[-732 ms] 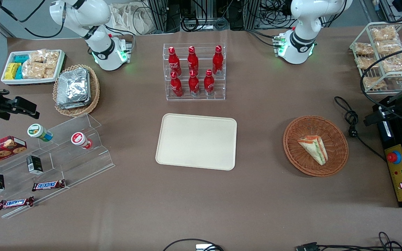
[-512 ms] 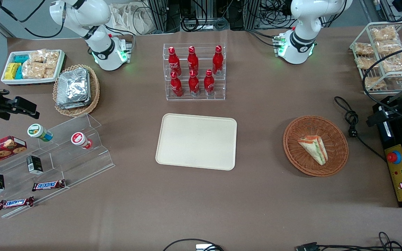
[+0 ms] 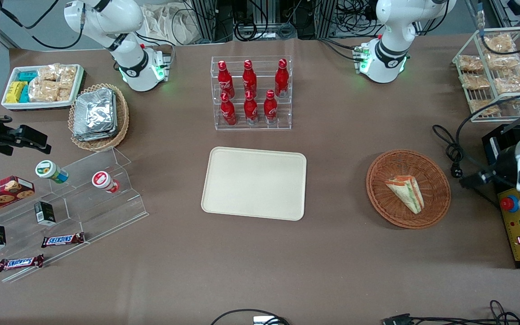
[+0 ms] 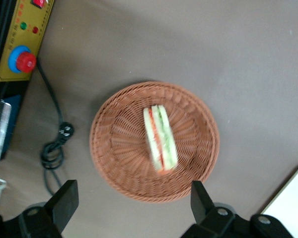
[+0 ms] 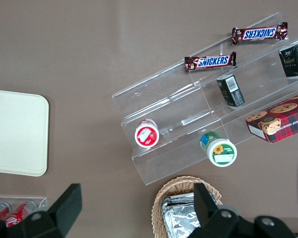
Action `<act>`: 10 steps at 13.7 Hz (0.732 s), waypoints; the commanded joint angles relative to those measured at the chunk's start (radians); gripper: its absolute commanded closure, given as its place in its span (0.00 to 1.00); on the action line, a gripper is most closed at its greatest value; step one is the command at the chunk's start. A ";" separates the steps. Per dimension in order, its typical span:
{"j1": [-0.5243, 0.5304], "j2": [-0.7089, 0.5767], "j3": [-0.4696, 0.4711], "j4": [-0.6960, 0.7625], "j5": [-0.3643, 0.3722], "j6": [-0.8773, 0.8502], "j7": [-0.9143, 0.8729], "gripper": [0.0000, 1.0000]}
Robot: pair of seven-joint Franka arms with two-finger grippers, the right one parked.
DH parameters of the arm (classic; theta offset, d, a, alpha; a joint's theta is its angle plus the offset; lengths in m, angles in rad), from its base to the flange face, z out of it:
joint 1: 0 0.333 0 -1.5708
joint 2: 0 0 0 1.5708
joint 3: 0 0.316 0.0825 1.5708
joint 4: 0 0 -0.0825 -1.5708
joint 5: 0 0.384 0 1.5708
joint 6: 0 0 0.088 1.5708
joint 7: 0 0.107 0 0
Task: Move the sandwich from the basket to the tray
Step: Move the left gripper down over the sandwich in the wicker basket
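Front view: the sandwich (image 3: pixel 405 193) is seen as a small triangular wedge in clear wrap, pale bread with green and orange-red layers of filling, its narrow tip turned toward the near edge of the bench and its broad end toward the back. It lies inside the round reddish-brown wicker basket (image 3: pixel 408 188), slightly toward the rim nearest the camera. The cream-beige tray sits flat at the middle of the bench, well apart from the basket, which stands toward the working arm's end. The hand (image 3: pixel 465 181) is held above the bench just beside the basket's rim, at the working arm's end, near a coiled black cable (image 3: pixel 454 155) and the yellow control box (image 3: pixel 518 223). Nothing is held in it, and it is clear of the sandwich.

Left wrist view: the basket is looked down on, with the sandwich resting on edge near its centre, so that the bread, green and red layers are shown as long stripes. The two dark fingers (image 4: pixel 64 203) of the hand (image 4: pixel 131 206) are seen spread wide, one on each side of the basket's rim, with the sandwich lying between them and lower down, untouched. A corner of the tray (image 4: pixel 293 206) is visible beside one finger.

Right wrist view: only the tray's edge (image 5: pixel 17 134) is shown of the task's things.
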 commanded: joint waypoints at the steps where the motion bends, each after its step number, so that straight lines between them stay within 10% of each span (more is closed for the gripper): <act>1: -0.030 0.038 0.003 -0.002 0.000 0.030 -0.163 0.00; 10: -0.032 0.093 -0.008 -0.002 -0.001 0.055 -0.450 0.00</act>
